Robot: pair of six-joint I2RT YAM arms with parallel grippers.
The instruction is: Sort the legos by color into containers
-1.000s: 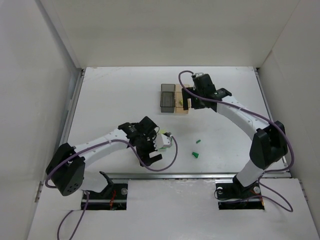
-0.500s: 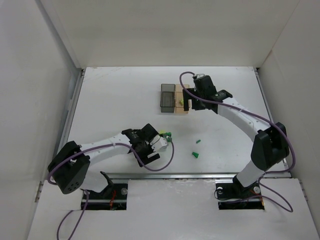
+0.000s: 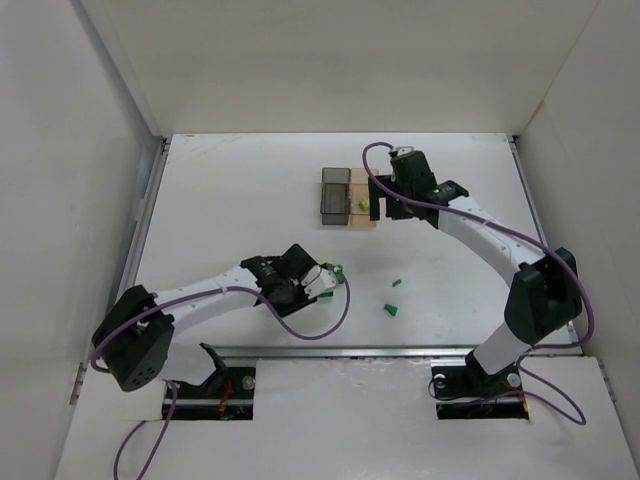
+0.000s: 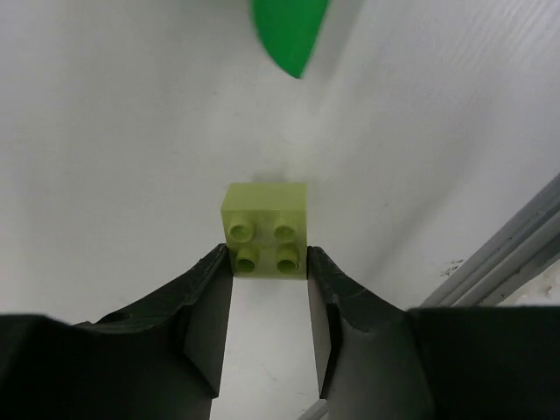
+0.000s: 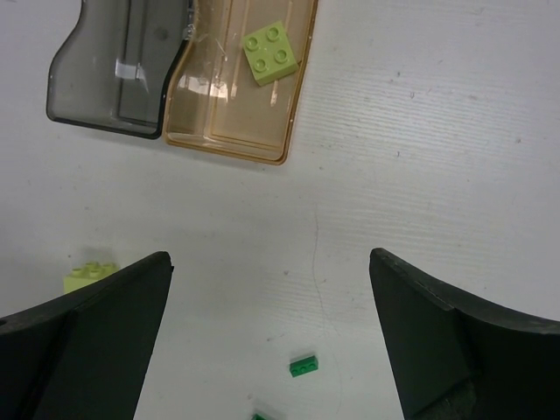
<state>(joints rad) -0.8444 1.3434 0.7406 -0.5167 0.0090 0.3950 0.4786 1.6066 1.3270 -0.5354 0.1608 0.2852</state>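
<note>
White tabletop (image 3: 230,200): by its near edge our left gripper (image 4: 268,255) brackets a pale brick (image 4: 265,219), whether pinched we cannot tell; our right gripper (image 5: 269,262) hangs wide open, empty, near the far-side containers (image 5: 219,109).

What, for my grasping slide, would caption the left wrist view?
Left gripper pinching a pale yellow-green lego over the white table, a green lego just beyond.

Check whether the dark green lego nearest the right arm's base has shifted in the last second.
No. The dark green lego sits where it was, at the same gap from the metal rail.
</note>
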